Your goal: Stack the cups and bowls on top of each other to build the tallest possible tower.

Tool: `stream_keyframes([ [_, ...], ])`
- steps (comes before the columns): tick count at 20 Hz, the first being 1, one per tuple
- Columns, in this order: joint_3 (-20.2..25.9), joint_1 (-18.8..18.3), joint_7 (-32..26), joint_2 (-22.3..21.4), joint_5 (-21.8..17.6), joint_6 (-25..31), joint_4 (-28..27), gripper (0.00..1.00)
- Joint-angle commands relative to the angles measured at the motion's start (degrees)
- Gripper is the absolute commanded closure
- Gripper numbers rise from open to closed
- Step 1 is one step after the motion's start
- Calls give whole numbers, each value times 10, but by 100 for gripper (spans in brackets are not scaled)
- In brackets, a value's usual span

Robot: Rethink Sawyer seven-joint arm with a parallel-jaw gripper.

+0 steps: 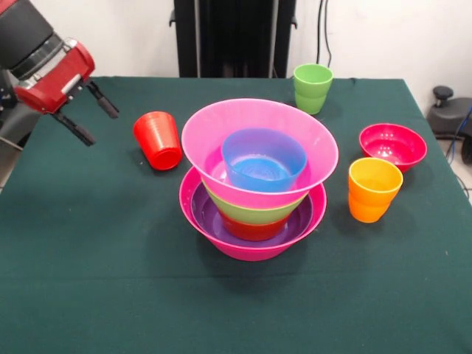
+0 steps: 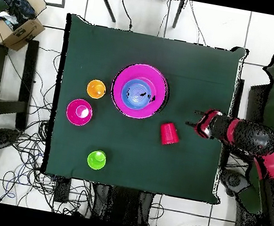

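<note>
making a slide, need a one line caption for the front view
Open gripper hovers beside the tipped red cup, the tower of nested bowls mid-table, four pieces unstacked.

Green table [image 2: 131, 163], tower [image 2: 139, 91] near centre, blue bowl [image 2: 137, 93] nested in hot-pink bowl [image 2: 123, 77], orange cup [image 2: 96, 89] just beside it, crimson bowl [image 2: 79, 112] near, green cup [image 2: 97, 159] apart, red cup [image 2: 169, 134] tipped, gripper [image 2: 196, 119] at table edge.
</note>
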Motion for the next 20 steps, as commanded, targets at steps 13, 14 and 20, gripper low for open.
stream_keyframes([
  [13,0,-23,-139,40,-59,46,14,0],
  [14,2,-27,-139,41,-60,43,19,0],
  [20,2,-36,-139,60,-71,37,29,0],
])
